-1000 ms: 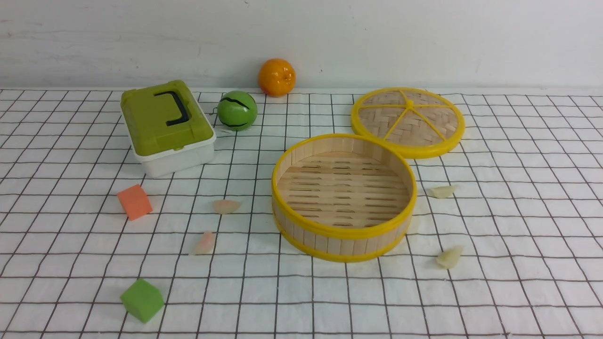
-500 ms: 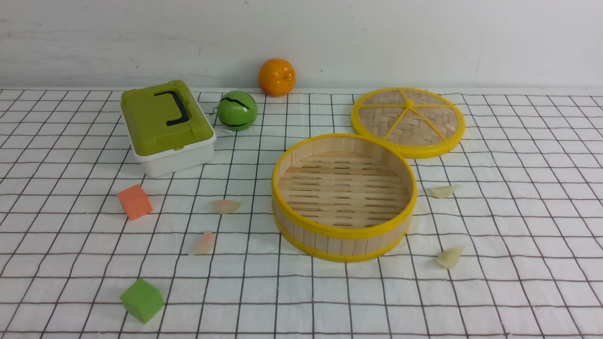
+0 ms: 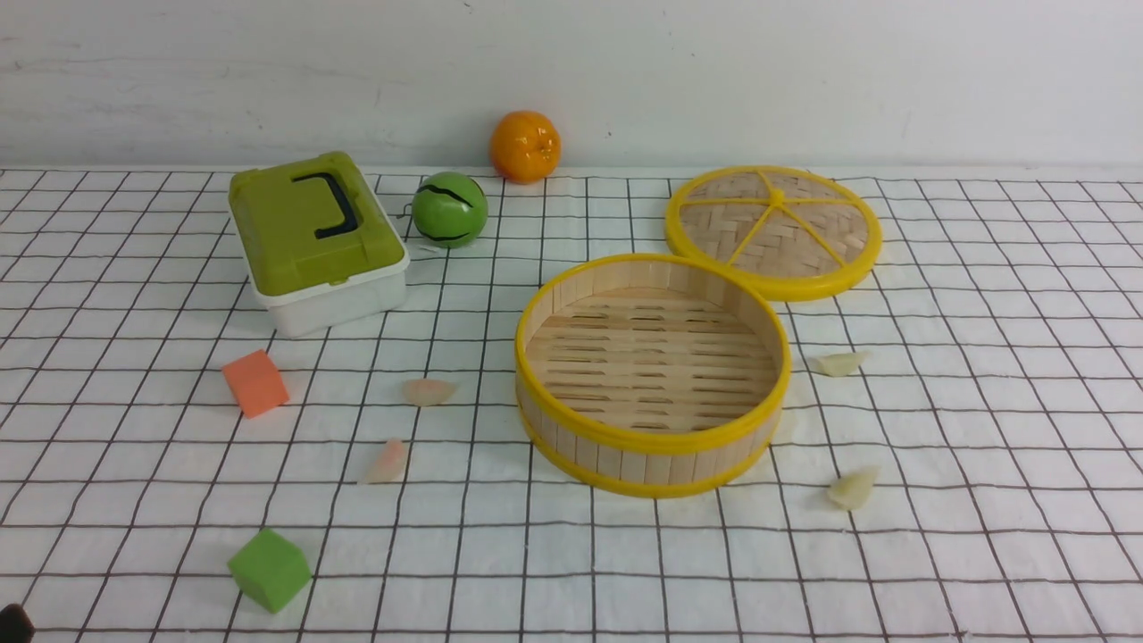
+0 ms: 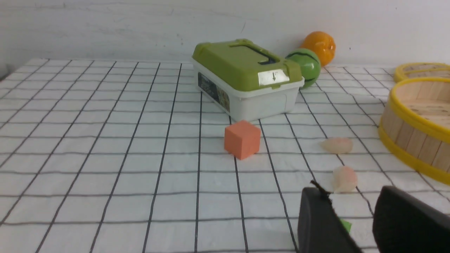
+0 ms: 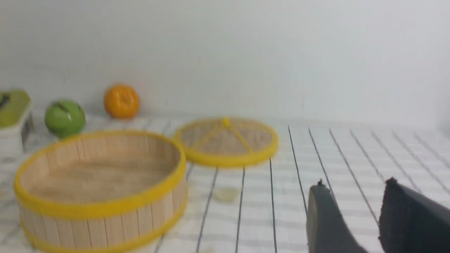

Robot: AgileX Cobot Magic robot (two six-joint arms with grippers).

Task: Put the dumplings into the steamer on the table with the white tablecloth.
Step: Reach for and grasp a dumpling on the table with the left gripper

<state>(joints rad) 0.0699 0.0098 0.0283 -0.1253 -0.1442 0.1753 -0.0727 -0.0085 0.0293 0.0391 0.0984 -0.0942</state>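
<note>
Dumplings (image 3: 429,391) are lying outside the steamer (image 3: 652,440); I'm seeing the left gripper (image 4: 351,196) and right gripper (image 5: 354,189) both gaping partway, holding nothing.

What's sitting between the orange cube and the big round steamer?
One pale pink dumpling sits between the orange cube and the steamer; the front view shows it.

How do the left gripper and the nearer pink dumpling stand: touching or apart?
Apart. In the front view the left gripper shows at the lower corner, several cloth squares from the nearer pink dumpling.
</note>
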